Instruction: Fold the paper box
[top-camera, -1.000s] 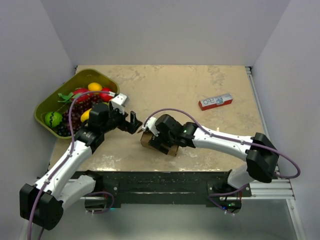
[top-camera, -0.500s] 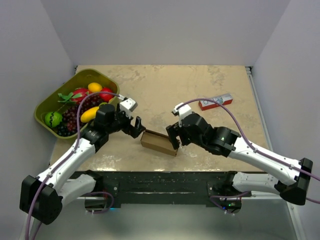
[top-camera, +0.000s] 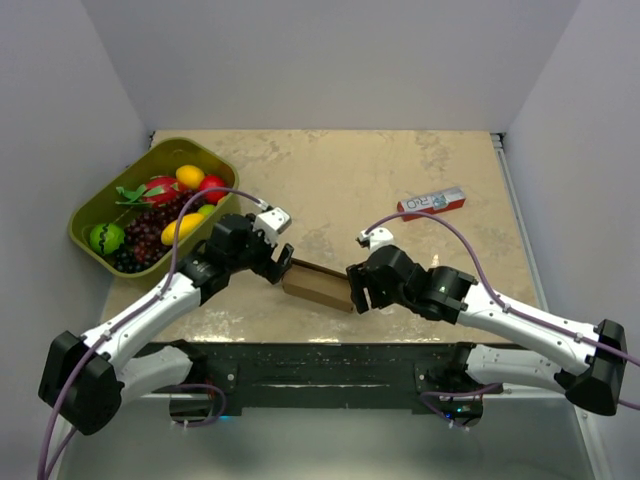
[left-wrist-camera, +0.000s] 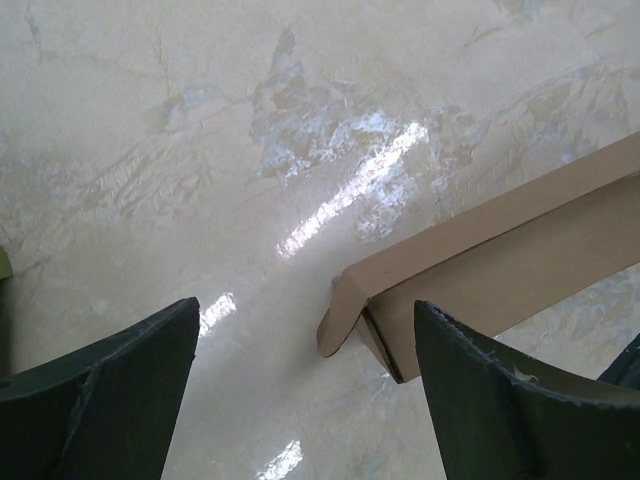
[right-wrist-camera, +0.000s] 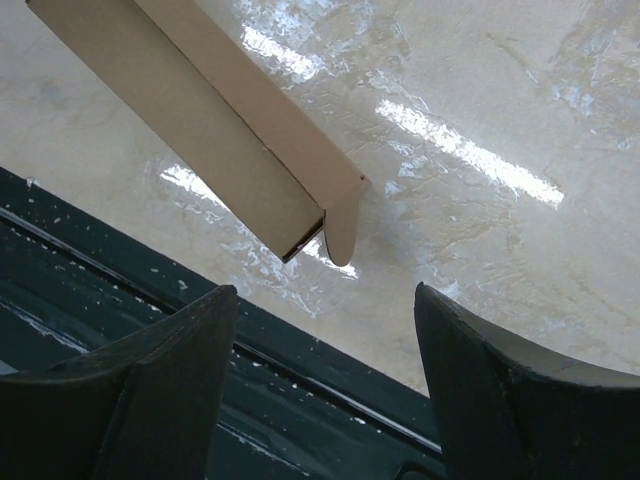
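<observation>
The paper box (top-camera: 317, 285) is a small flat brown cardboard box lying near the table's front edge, between the two grippers. My left gripper (top-camera: 281, 262) is open at its left end. In the left wrist view the box (left-wrist-camera: 500, 270) lies ahead of the spread fingers, a rounded tab sticking out at its near corner. My right gripper (top-camera: 357, 290) is open at the box's right end. In the right wrist view the box (right-wrist-camera: 190, 120) lies ahead at upper left, with a rounded tab hanging at its near end. Neither gripper holds it.
A green tray (top-camera: 95, 246) of toy fruit stands at the left. A narrow red-and-white carton (top-camera: 431, 203) lies at the back right. The black front rail (right-wrist-camera: 150, 330) of the table runs just under the right fingers.
The right gripper moved up and right, to the box's right end. The left gripper moved down at the box's left end. The box now lies flat.
</observation>
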